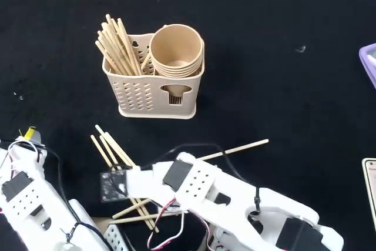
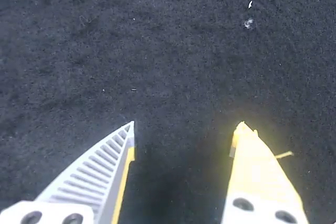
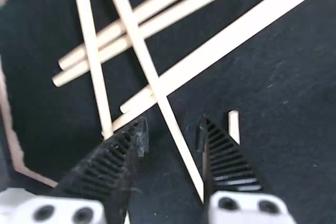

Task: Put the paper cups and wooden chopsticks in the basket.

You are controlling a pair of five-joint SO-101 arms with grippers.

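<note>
High view: basket (image 1: 154, 95) holds stacked paper cups (image 1: 176, 48) in one compartment and chopsticks (image 1: 117, 45) in the other. Loose chopsticks (image 1: 114, 147) lie crossed on the black table (image 1: 282, 98), apart from the basket. Right wrist view: right gripper (image 3: 170, 129) jaws apart, straddling one loose stick. Left wrist view: left gripper (image 2: 184, 129) jaws apart over bare cloth.

Matte black bench (image 1: 294, 98) flecked with pale lint. Beige basket (image 1: 141, 95) patterned with rows of small slots. Tan paper cups (image 1: 176, 48). Pale blond wooden chopsticks (image 1: 235, 149). White arms (image 1: 235, 195) with black inset panels. Left end effector (image 2: 184, 129) yellow on one side, pale grey and ribbed with a yellow edge on the other. Right end effector (image 3: 170, 129) black and ribbed. Lilac object (image 1: 368, 63) at the bench edge
</note>
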